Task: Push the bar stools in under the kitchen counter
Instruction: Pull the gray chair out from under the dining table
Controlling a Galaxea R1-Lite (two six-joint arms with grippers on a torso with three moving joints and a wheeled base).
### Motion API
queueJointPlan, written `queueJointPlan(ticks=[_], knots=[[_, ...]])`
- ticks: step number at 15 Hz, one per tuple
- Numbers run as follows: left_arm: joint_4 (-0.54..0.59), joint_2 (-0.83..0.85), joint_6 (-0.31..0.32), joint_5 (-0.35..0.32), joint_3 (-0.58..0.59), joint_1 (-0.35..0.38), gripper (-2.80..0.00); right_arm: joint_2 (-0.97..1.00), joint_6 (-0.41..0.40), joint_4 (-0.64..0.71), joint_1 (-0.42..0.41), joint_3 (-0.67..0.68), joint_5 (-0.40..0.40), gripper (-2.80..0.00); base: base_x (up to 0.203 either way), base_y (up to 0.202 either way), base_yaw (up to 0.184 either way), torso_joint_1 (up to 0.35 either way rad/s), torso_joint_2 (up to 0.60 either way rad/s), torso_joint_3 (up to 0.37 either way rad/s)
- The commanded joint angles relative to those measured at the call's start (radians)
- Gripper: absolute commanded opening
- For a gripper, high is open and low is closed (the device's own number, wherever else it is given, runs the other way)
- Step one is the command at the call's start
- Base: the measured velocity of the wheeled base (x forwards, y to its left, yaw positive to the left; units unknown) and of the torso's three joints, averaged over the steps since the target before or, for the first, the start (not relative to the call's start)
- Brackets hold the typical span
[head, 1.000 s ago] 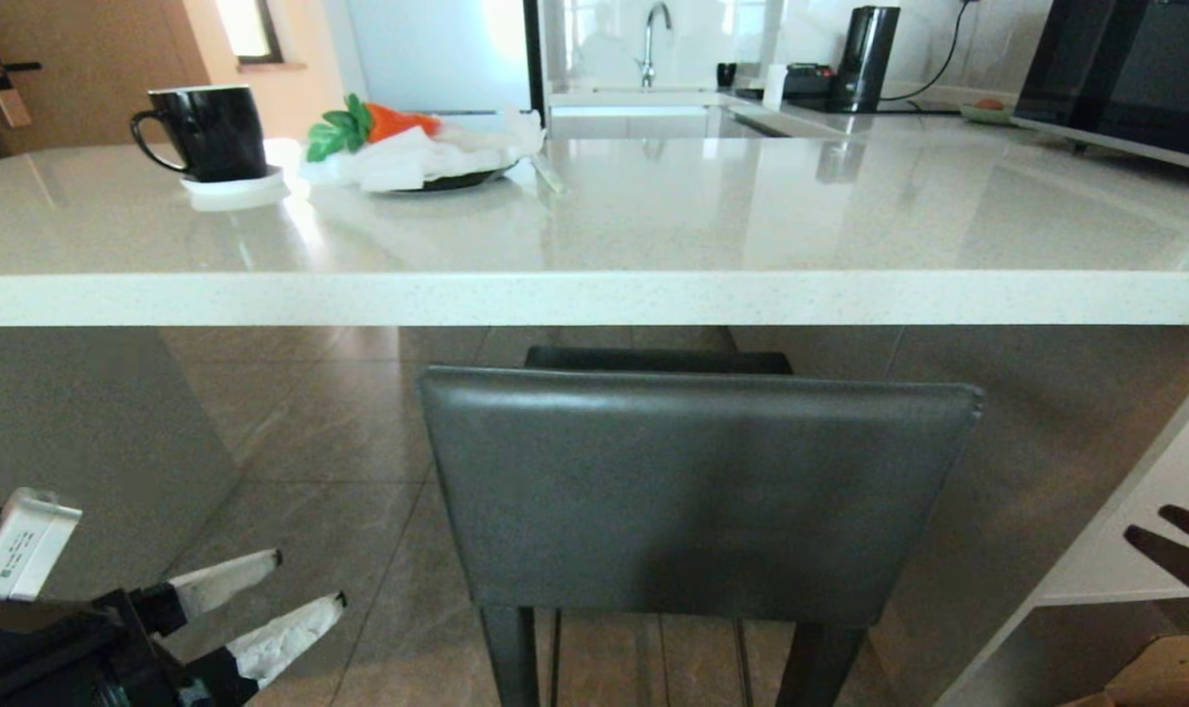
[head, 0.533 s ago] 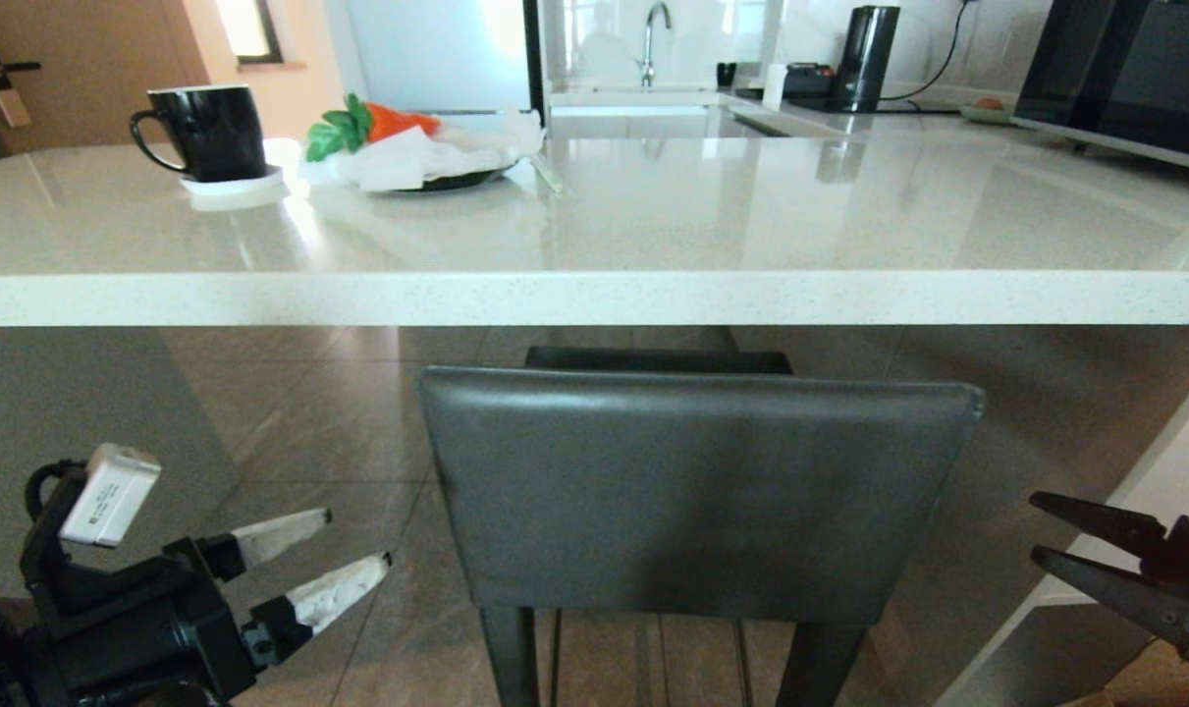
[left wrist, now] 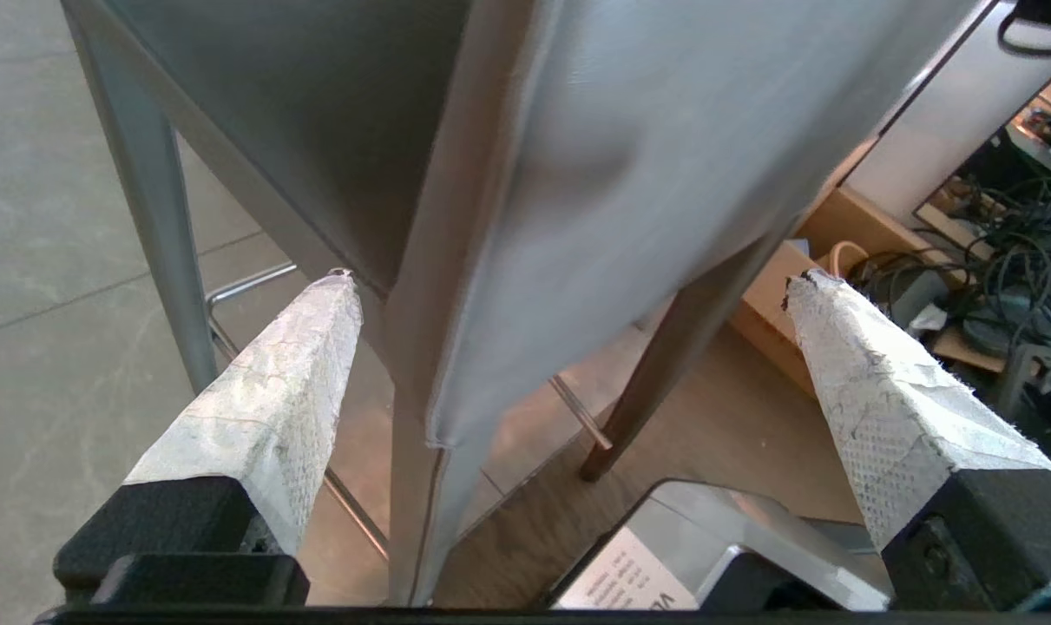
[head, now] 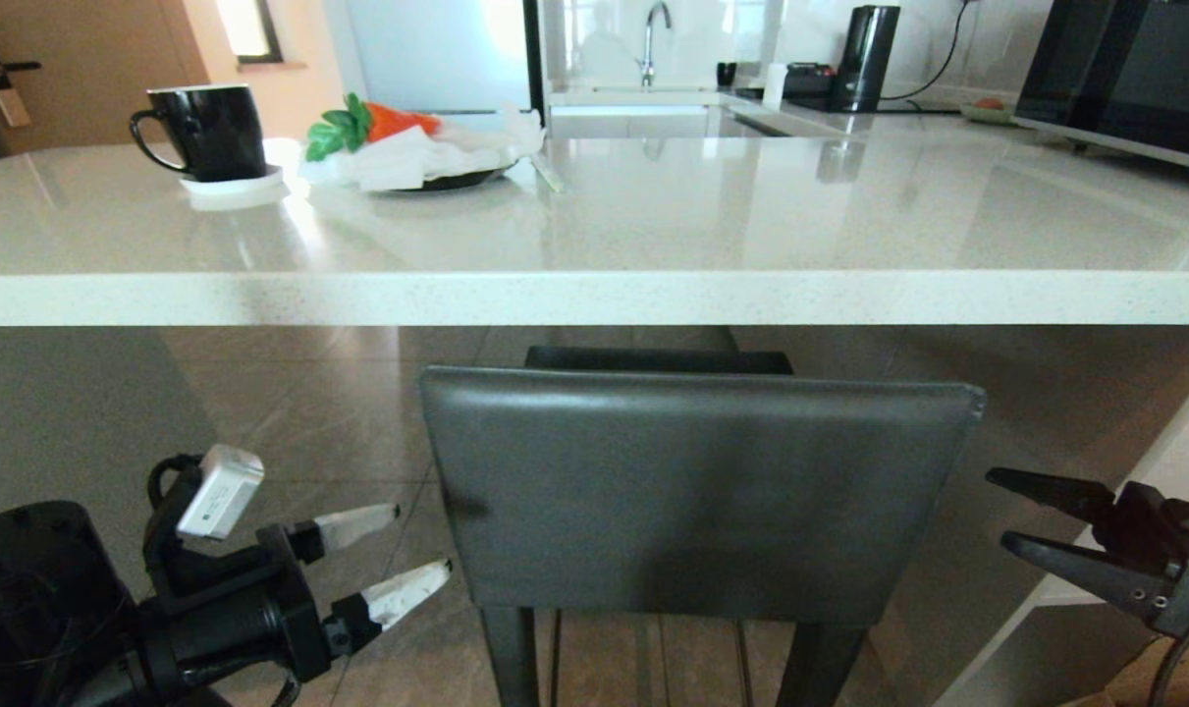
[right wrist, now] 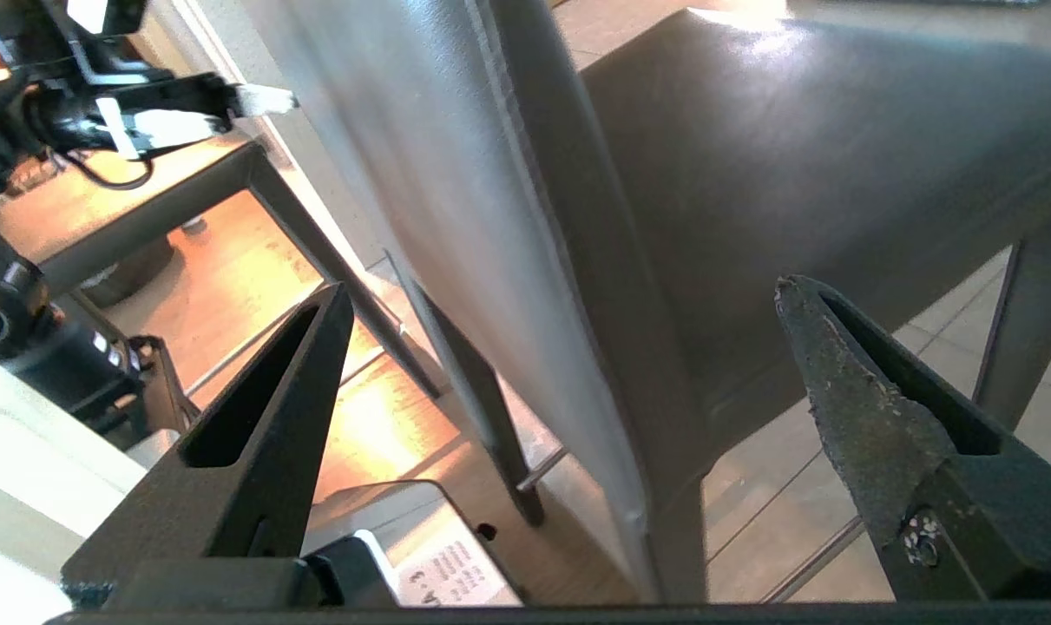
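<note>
Bar stool (head: 697, 491) — dark grey padded backrest facing the camera, seat partly tucked beneath the kitchen counter (head: 594, 298), backrest out in front of the counter edge and below it; thin dark legs and metal footrest bar beneath.

Left gripper (head: 412, 555) — just beside the stool backrest's left edge, low down; white-wrapped fingers (left wrist: 273, 391) spread wide, astride that edge, nothing pinched.

Right gripper (head: 997, 509) — just beside the backrest's right edge, black fingers (right wrist: 846, 382) spread wide, astride that edge, clear of the leather.

Black mug (head: 206, 131) on white coaster, plate with carrot toy (head: 398, 123) and white cloth — on the counter top, far left of the stool.
</note>
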Motion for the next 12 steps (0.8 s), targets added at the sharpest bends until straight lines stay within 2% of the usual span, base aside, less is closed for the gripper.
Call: queueJointPlan(ticks=[1, 5, 7, 9, 12], knots=[[-0.018, 0.102, 0.003, -0.006, -0.014, -0.001, 0.0, 0.046, -0.011, -0.021, 0.015, -0.026, 0.012, 0.0, 0.0, 0.0, 0.0, 0.0, 0.0, 0.0], [-0.02, 0.106, 0.004, -0.007, -0.031, 0.028, 0.0, 0.144, -0.043, -0.132, 0.07, -0.023, 0.021, 0.0, 0.0, 0.0, 0.0, 0.0, 0.0, 0.0], [-0.02, 0.106, 0.003, -0.012, -0.084, 0.03, 0.0, 0.187, -0.071, -0.139, 0.085, -0.05, 0.07, 0.0, 0.0, 0.0, 0.0, 0.0, 0.0, 0.0], [-0.02, 0.105, 0.004, -0.016, -0.139, 0.028, 0.0, 0.204, -0.075, -0.139, 0.088, -0.061, 0.08, 0.0, 0.0, 0.0, 0.0, 0.0, 0.0, 0.0], [-0.02, 0.107, 0.003, -0.058, -0.154, 0.011, 0.0, 0.217, -0.073, -0.139, 0.095, -0.062, 0.122, 0.0, 0.0, 0.0, 0.0, 0.0, 0.0, 0.0]])
